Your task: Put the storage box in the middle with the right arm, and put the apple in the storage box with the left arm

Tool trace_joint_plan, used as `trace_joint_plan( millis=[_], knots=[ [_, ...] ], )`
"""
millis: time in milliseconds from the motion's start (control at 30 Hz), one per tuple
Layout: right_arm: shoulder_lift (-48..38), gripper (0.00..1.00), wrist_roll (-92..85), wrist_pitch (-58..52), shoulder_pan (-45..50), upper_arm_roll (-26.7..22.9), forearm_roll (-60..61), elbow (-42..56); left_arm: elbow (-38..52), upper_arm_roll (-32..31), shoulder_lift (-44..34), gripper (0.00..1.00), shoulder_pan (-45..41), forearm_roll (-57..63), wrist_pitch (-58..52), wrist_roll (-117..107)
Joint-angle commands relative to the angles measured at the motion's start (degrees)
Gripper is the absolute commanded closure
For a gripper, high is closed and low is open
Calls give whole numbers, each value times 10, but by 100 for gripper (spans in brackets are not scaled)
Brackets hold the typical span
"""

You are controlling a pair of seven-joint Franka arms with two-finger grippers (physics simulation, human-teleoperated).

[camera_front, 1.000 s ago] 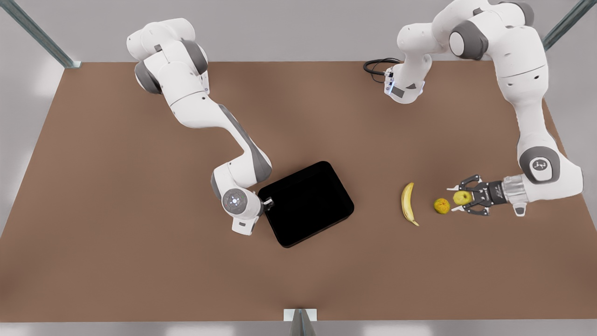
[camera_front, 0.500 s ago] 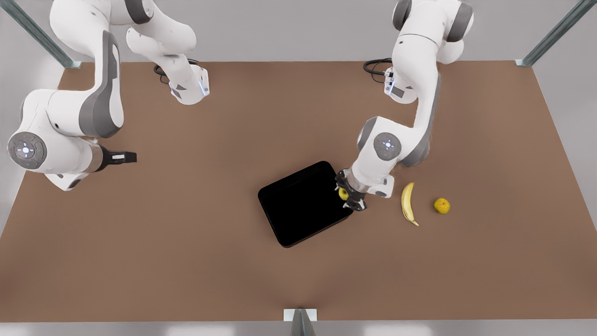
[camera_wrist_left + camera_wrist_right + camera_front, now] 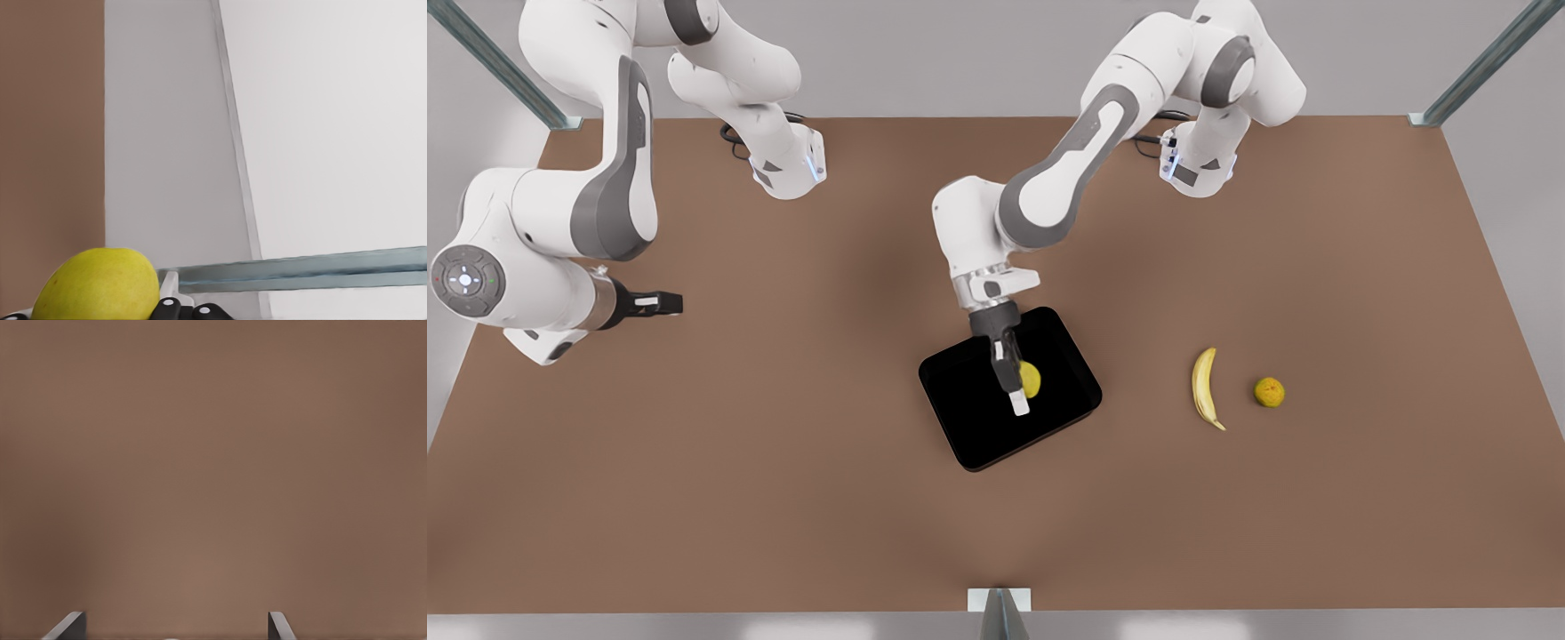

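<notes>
Front view: apple (image 3: 1031, 380) now over storage box (image 3: 969, 427).

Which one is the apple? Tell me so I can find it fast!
Find the black storage box in the middle of the brown table. The left gripper holds the apple over it: smooth, round, yellow-green, unlike the long banana and the darker orange-yellow fruit.

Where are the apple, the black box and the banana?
apple (image 3: 1032, 380): front view, its yellow-green side beside the finger.
storage box (image 3: 969, 418): front view, bare black floor.
banana (image 3: 1203, 387): front view, middle of its curve.
</notes>
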Motion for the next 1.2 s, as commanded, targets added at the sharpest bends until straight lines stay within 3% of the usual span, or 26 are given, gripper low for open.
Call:
trace_joint_plan(
  millis=[0,33,67,100,267,333,400,500,600,700,767,800,833,867,900,933,1000,1033,1167],
  knots=[
    [0,0,0,0,0,0,0,0,1,0,2,67,-2,-924,-2,4],
    [1,0,0,0,0,0,0,0,1,0,7,57,-6,-919,0,3],
    [2,0,0,0,0,0,0,0,1,0,9,11,-6,-918,0,4],
    [2,0,0,0,0,0,0,0,0,-1,10,0,-6,-916,0,5],
    [2,0,0,0,0,0,0,0,-3,-1,10,0,-8,-895,-3,13],
    [2,0,-2,0,-1,1,1,1,-3,0,-9,1,-7,-795,-20,62],
    [2,0,-3,0,-1,1,1,1,-8,7,-48,0,32,-720,-108,80],
    [3,0,-3,0,-1,1,1,1,-148,11,-158,0,99,-701,-159,450],
    [3,0,-5,0,-2,1,-2,5,-288,11,-308,1,274,-702,-185,939],
    [0,0,-5,0,-11,4,-1,2,-294,25,-337,1,437,-727,-246,1342],
    [-1,0,-5,2,-12,5,0,1,-287,53,-393,1,440,-699,-322,1593],
    [-2,0,-5,2,-12,5,0,1,-285,-2,-418,1,473,-670,-354,1617],
    [-1,0,-5,2,-12,5,0,1,-253,-158,-424,1,578,-640,-379,1618],
    [-1,0,-5,2,-12,5,0,1,-223,-160,-379,0,577,-640,-382,1619],
    [-1,0,-5,2,-12,5,0,1,-90,-179,-282,0,577,-640,-451,1630],
    [-1,0,-5,2,-12,5,0,1,-36,-183,-246,0,576,-641,-499,1629],
    [0,0,-5,2,-12,5,0,1,-59,-209,-262,0,575,-624,-449,1629],
    [0,0,-5,2,-12,5,0,1,-197,-221,-344,0,575,-612,-354,1650],
    [1,0,-5,1,-12,5,0,1,-219,-230,-352,0,574,-613,-342,1651]
  ],
)
